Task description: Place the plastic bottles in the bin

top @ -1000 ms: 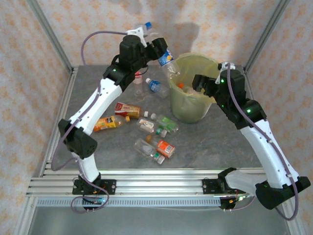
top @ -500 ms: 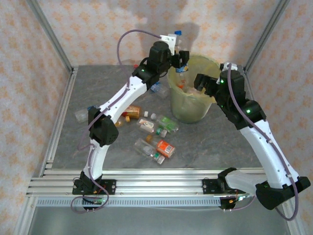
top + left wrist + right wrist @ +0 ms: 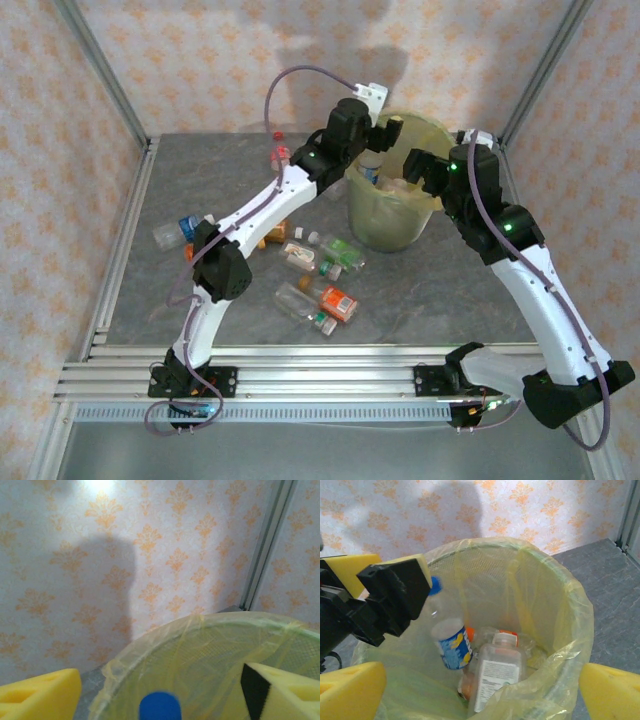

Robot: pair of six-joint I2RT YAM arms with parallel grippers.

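Observation:
My left gripper [image 3: 386, 133] hangs over the yellow-green bin [image 3: 385, 222], and its fingers [image 3: 40, 695] stand wide apart, open. Below them a clear bottle with a blue label [image 3: 452, 642] and blue cap [image 3: 160, 707] sits tilted inside the bin [image 3: 570, 590], free of the pads. More bottles lie at the bin's bottom, one clear with a white label [image 3: 497, 675]. My right gripper [image 3: 412, 170] is open at the bin's right rim, holding nothing. Several bottles lie on the table, among them a red-labelled one [image 3: 338, 302] and a green one [image 3: 342, 250].
A clear bottle with a blue label [image 3: 172, 233] lies at the table's left, and a small red-capped one [image 3: 280, 155] stands at the back. The left arm [image 3: 255, 205] spans the table diagonally above the bottles. Frame posts [image 3: 100, 75] and patterned walls close in the table.
The left arm swung right, carrying the blue-labelled bottle from above the table to over the bin. Its fingers have opened and the bottle now sits inside. The right arm barely moved.

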